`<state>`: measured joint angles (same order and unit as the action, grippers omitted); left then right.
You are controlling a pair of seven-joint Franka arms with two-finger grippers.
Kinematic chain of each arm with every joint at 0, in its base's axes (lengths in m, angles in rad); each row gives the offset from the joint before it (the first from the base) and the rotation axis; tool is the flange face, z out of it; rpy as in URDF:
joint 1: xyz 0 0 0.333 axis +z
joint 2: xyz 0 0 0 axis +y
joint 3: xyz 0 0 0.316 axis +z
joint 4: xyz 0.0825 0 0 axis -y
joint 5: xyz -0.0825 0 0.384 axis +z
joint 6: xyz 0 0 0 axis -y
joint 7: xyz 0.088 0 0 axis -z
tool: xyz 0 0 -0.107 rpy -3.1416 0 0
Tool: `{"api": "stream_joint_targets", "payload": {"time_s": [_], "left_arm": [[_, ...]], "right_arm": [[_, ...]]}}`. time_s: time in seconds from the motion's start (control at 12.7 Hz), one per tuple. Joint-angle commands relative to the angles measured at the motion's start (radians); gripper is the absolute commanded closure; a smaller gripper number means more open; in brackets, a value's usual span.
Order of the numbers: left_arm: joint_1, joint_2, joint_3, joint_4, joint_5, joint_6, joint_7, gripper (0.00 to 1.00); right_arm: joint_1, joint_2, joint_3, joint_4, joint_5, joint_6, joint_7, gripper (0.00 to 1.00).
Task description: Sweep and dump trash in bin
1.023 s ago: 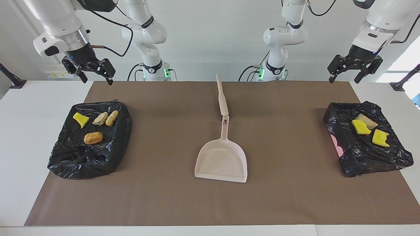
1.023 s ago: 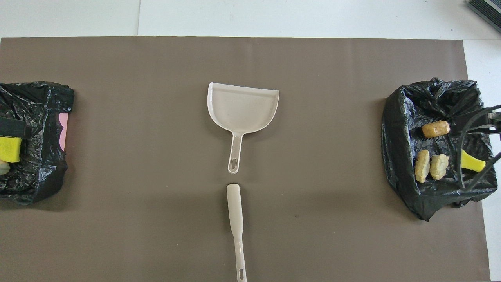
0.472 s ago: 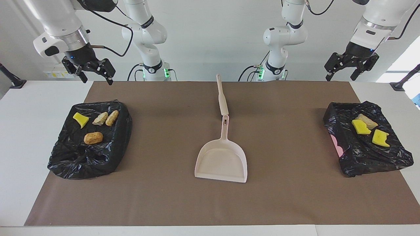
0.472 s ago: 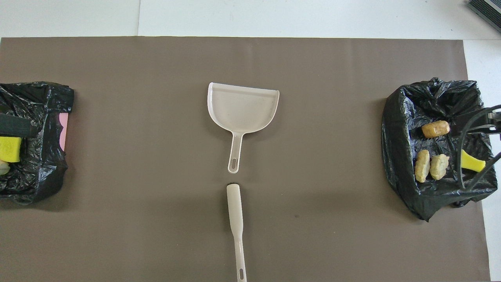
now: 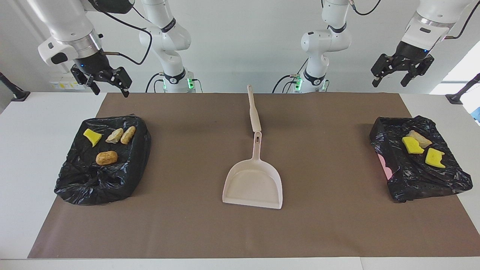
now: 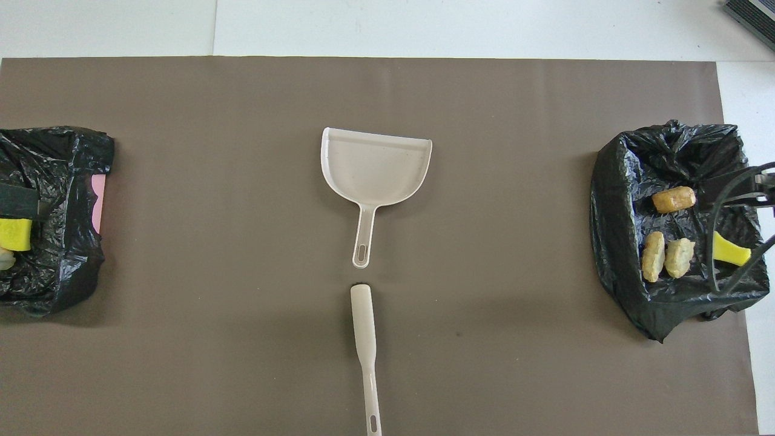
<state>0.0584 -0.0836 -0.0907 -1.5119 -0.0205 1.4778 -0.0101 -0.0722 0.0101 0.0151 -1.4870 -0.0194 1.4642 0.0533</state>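
Note:
The trash lies in two bins lined with black bags. The bin (image 5: 86, 187) at the right arm's end holds a yellow sponge chunk (image 5: 92, 137) and three bread-like lumps, one of them golden brown (image 5: 106, 158). In the bin (image 5: 423, 183) at the left arm's end lie two yellow sponge chunks (image 5: 412, 145) and a pale lump (image 5: 420, 137). My right gripper (image 5: 110, 88) hangs open and empty above its bin. High over the other bin, my left gripper (image 5: 390, 79) is open and holds nothing.
A beige dustpan (image 5: 253, 183) lies mid-table on the brown mat (image 5: 187, 225), its handle toward the robots. The beige brush (image 5: 254, 110) lies in line with that handle, nearer the robots. Black cables (image 6: 735, 242) cross over the bin (image 6: 611, 242) at the right arm's end.
My left gripper has risen higher above its bin, still open. The right gripper, the dustpan, the brush and the trash have not moved.

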Motion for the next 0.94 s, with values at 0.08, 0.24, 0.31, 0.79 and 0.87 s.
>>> {"api": "stream_joint_targets", "payload": {"time_s": [0.08,0.24,0.31,0.79,0.87], "left_arm": [[-0.006,-0.027,0.006,0.001,-0.007,-0.017,-0.001,0.00],[-0.006,-0.031,0.005,-0.007,-0.009,-0.014,-0.004,0.00],[-0.006,-0.031,0.006,-0.007,-0.009,-0.014,-0.004,0.00],[-0.005,-0.031,0.008,-0.005,-0.009,-0.013,-0.007,0.00],[-0.005,-0.031,0.009,-0.007,-0.009,-0.013,-0.007,0.00]], "right_arm": [[-0.009,-0.005,0.006,-0.001,0.015,-0.012,0.000,0.00],[-0.009,-0.005,0.006,-0.001,0.015,-0.013,0.000,0.00],[-0.009,-0.005,0.006,-0.001,0.016,-0.012,0.002,0.00],[-0.009,-0.010,0.006,-0.009,0.016,-0.013,0.000,0.00],[-0.009,-0.012,0.006,-0.009,0.016,-0.016,-0.001,0.00]]}}
